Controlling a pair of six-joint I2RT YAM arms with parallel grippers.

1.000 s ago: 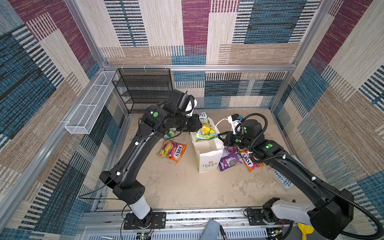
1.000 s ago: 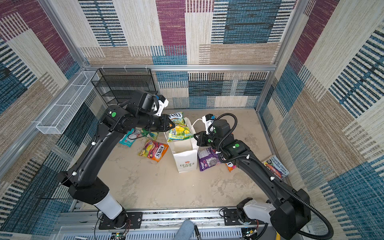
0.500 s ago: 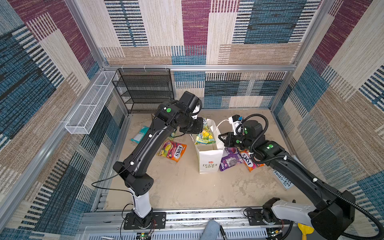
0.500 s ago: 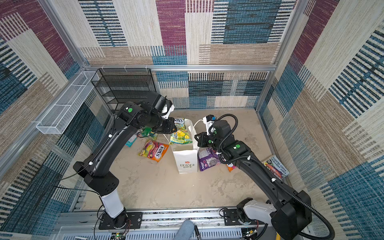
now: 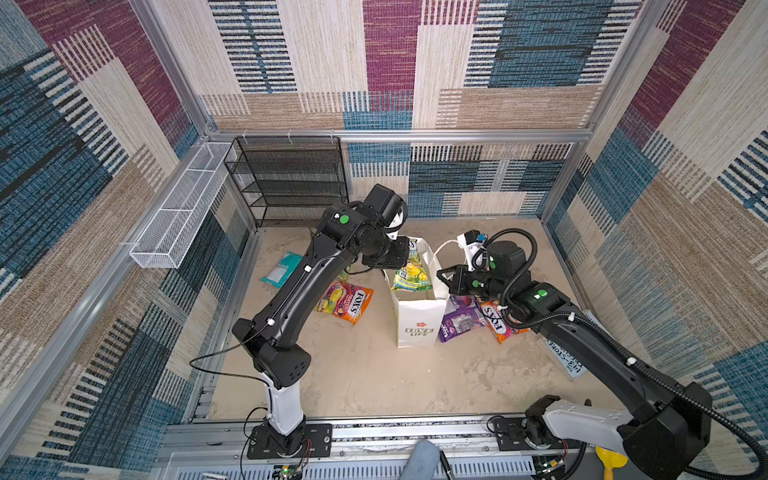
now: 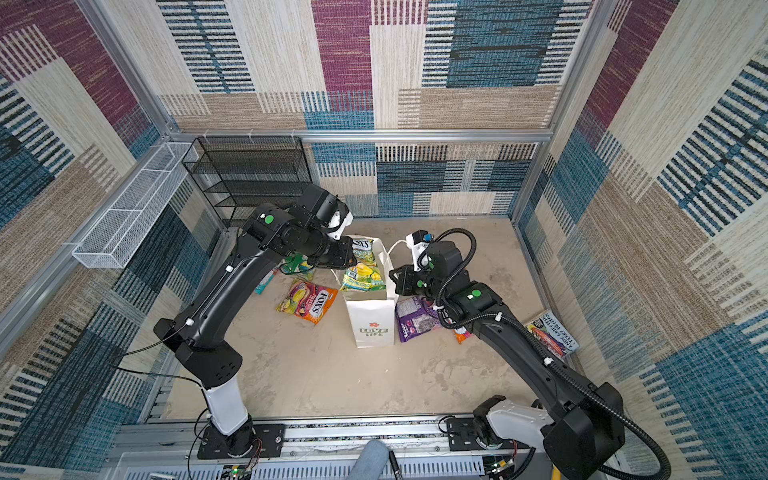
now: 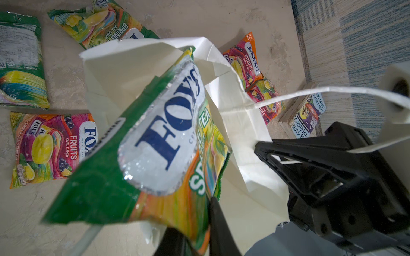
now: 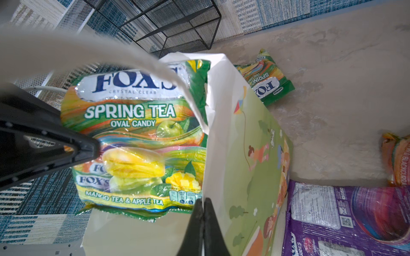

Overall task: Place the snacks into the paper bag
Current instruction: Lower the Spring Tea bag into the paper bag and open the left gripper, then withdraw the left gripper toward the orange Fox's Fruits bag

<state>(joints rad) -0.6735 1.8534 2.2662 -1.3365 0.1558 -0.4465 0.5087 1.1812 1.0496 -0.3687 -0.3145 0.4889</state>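
REMOTE CELL: From my station, I had the left gripper (image 7: 193, 223) clenched on one end of a green-yellow packet (image 8: 137, 133) marked "FOX'S Spring Tea". The packet hung at the open mouth of the paper bag (image 5: 417, 316), most of it above the rim. The white bag stood upright near the middle of the floor (image 5: 374, 374), its "LOVE LIFE" face toward the rig's base. My right gripper (image 8: 203, 204) was closed tight on the bag's side rim, jaws pressed together over the paper, and a white cord handle (image 7: 310, 93) stretched past it.

Other snacks lay flat around the bag in both top views. An orange-pink packet (image 5: 345, 301) lay near the bag's left, and a teal packet (image 5: 282, 268) farther left, beside the left arm. A purple packet (image 5: 461, 318) touched the bag's right side, with an orange packet (image 5: 496, 322) next to it, partly under the right arm. In a top view a second green packet (image 6: 297, 266) showed behind the left arm. A printed book (image 6: 552, 334) lay by the right wall, well apart from the bag.
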